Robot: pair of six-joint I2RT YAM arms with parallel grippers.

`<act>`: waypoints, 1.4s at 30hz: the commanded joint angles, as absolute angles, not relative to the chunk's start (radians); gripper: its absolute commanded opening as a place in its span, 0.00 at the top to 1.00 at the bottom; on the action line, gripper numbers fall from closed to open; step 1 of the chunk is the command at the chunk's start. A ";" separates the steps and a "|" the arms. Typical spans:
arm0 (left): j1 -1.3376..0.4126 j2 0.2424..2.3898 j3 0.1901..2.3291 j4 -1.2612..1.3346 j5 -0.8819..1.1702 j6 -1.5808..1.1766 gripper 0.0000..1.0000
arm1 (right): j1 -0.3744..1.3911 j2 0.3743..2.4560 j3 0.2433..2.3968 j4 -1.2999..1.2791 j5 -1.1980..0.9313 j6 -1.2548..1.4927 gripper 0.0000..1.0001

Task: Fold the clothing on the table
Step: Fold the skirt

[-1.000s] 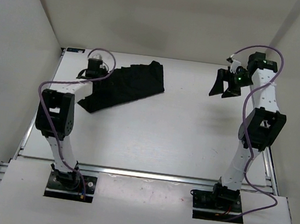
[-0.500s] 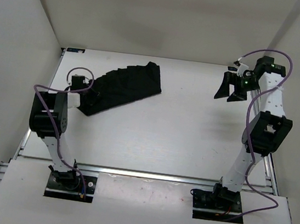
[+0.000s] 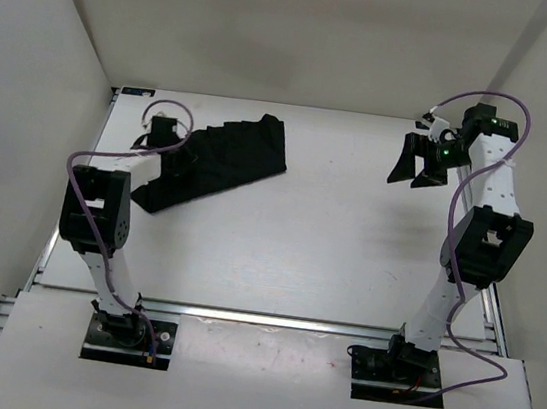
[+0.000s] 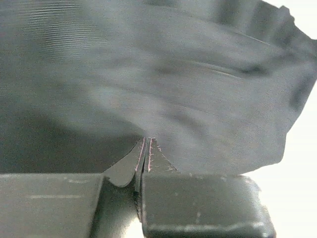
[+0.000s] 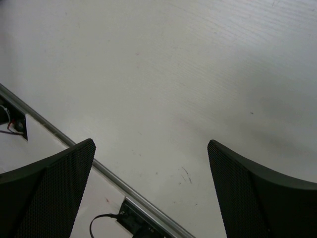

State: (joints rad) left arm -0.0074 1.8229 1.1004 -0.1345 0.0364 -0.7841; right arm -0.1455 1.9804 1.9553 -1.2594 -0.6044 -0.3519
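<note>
- We see the clothing [image 3: 221, 160] at upper left: black, creased in pleat-like ridges, bunched into a slanted strip.
- We see the table [image 3: 350, 235] beneath it: white, matte, flat, filling mid-frame.

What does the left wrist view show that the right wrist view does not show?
Only the left wrist view: the black clothing filling the picture, with the left hand closed on its fabric. Only the right wrist view: the right hand wide open over bare table, a metal rail and a cable. Both: the camera's own fingers at the bottom edge and some white table surface.
</note>
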 commanded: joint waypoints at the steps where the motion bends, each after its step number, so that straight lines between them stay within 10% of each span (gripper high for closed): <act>1: -0.118 1.770 1.212 -0.196 -0.051 -0.606 0.98 | -0.147 1.922 1.927 -1.266 -0.615 -0.364 0.01; 21: -0.129 2.144 1.417 -0.311 0.290 -0.767 1.00 | -0.199 1.795 1.813 -1.252 -0.583 -0.354 0.01; 42: -0.345 1.576 0.778 -0.406 0.388 -0.813 1.00 | -0.229 1.583 1.587 -1.235 -0.686 -0.340 0.01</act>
